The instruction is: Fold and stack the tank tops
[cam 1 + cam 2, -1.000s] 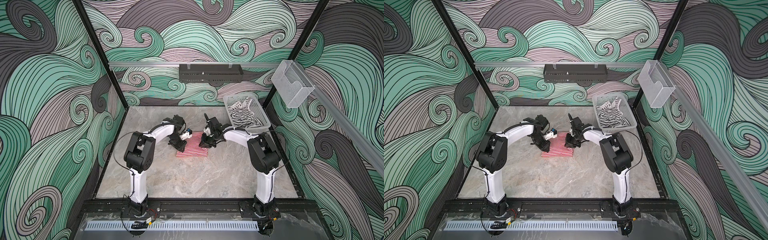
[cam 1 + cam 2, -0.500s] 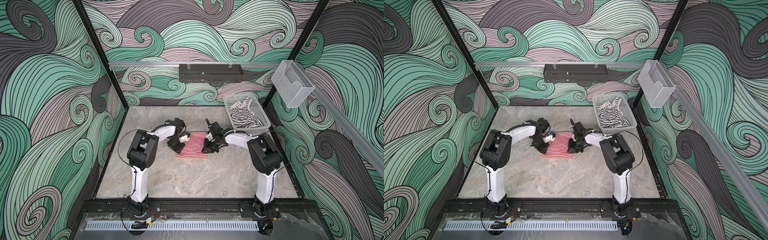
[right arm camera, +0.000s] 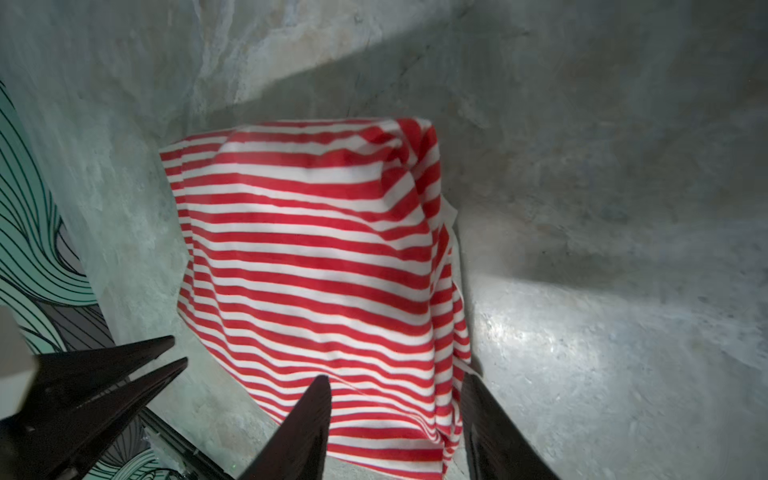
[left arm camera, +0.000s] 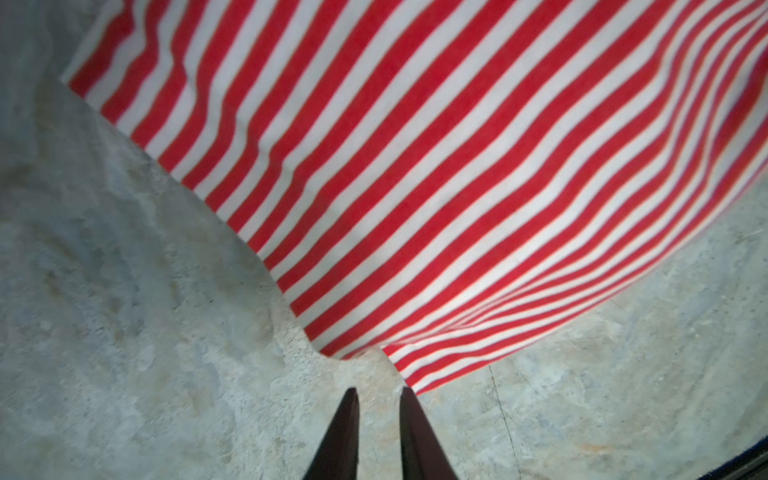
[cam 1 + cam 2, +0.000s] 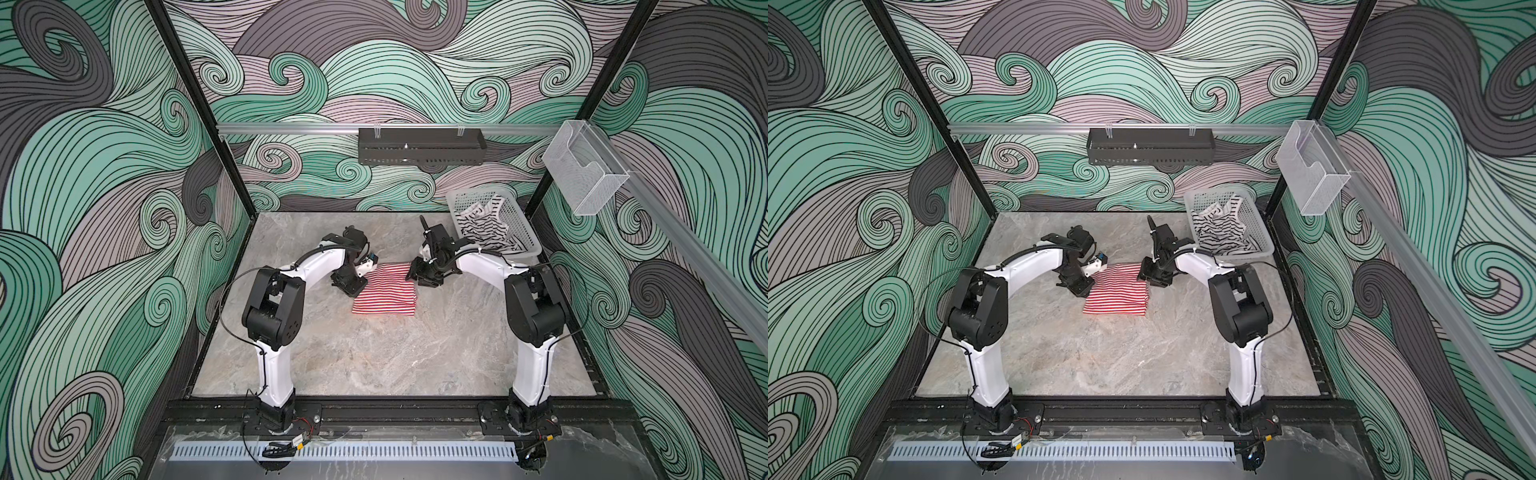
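Grey marbled tabletop point(image 5: 374, 357) inside a booth papered with green and mauve swirls. Lying near the middle, between the two arms: red-and-white tank top point(image 5: 384, 291), now a flat, roughly square packet. Was being carried over by its far edge a second ago, pinched on both sides; has since been laid down on itself. Right gripper point(image 3: 397, 380) released, tips spread wide above the cloth's far right corner, grasping nothing. Left gripper point(image 4: 378, 392) nearly clenched, only a slim gap between the tips, nothing in it; parked over bare table just beside the cloth's left edge. Means, most likely, one fold finished and the first garment about ready to serve as base of the stack, though with a bunched, loose side visible in the right wrist view, perhaps wanting a tidy.

Still to do: black-striped tank top point(image 5: 484, 232), crumpled in the white basket point(image 5: 528, 251) at the far right corner, close to the right arm. Needs fetching, spreading, folding, then setting on top. Closest obstacles to that reach: basket wall and the right arm's own elbow. Well clear of it all: black rack point(image 5: 419, 145) on the back wall and clear holder point(image 5: 582, 178) on the side rail
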